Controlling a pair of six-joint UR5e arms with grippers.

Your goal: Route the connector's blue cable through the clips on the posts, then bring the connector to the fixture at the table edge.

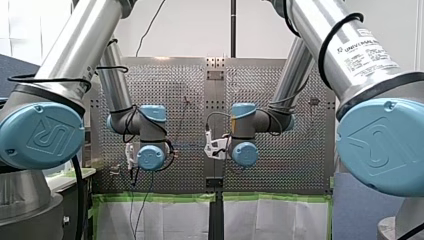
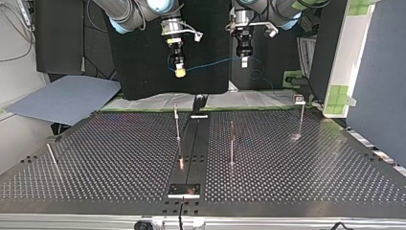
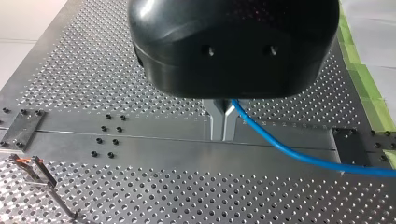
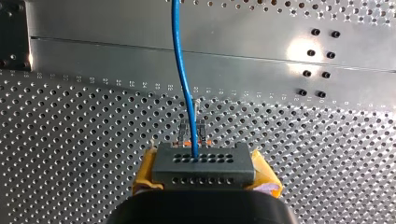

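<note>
Right gripper (image 4: 205,173) tight on connector (image 4: 205,161), left gripper (image 3: 223,126) tight on blue cable (image 3: 289,151); "UNIVERSAL ROBOTS" label (image 1: 367,52).

front view: behind and above the arms (image 1: 65,55), between their shoulders, facing the perforated table (image 1: 175,90), distant | top view: opposite table edge, high, facing the arms, mid-range | left wrist view: close above centre rail (image 3: 140,140) | right wrist view: close behind connector (image 4: 204,163) | shared: both wrist views show rail and blue cable (image 3: 289,151)
</note>
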